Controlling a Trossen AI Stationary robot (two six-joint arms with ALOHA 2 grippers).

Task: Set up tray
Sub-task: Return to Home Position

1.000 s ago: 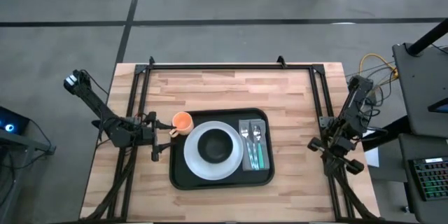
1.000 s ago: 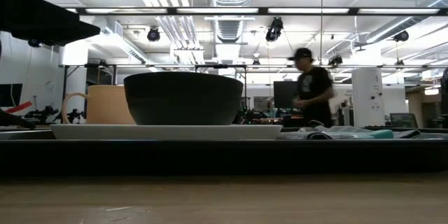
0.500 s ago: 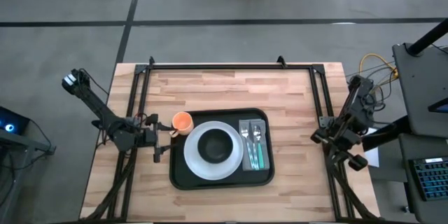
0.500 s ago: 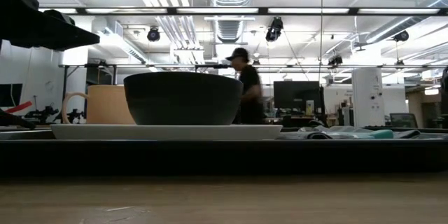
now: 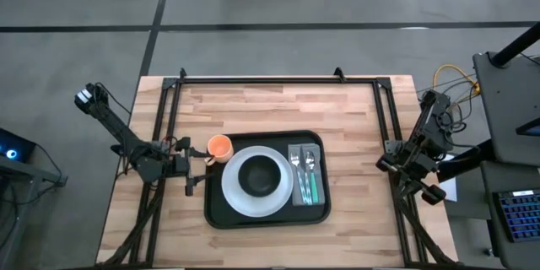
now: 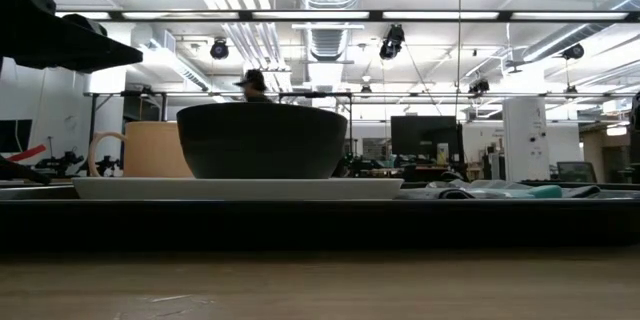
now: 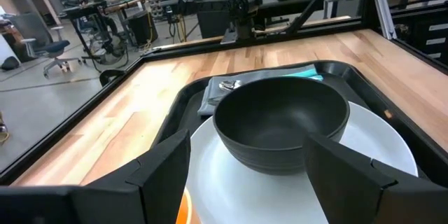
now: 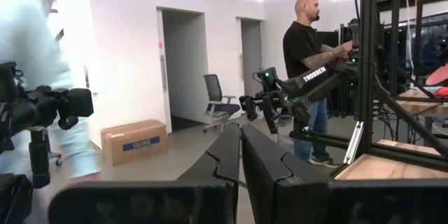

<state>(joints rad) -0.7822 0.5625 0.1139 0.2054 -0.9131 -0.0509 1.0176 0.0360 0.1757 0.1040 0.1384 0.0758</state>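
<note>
The black tray (image 5: pixel 318 218) lies in the middle of the table. On it sits a white plate (image 5: pixel 236 198) with a black bowl (image 5: pixel 262 175) on top. A grey napkin with cutlery (image 5: pixel 305 173) lies in the tray's right part. An orange cup (image 5: pixel 219 146) stands at the tray's far left corner. My left gripper (image 5: pixel 201 173) is open and empty at the tray's left edge, next to the cup; its fingers frame the bowl (image 7: pixel 280 122) in the left wrist view. My right gripper (image 5: pixel 407 175) is shut and empty above the table's right edge.
A black metal frame (image 5: pixel 261 78) runs along the table's far, left and right edges. Bare wood (image 5: pixel 270 105) lies between the tray and the far edge. A person (image 8: pixel 308 63) stands in the room beyond the table.
My right gripper has shifted a little beside the table's right edge. A person in the room behind has walked across the background. The things on the tray have stayed where they were.
</note>
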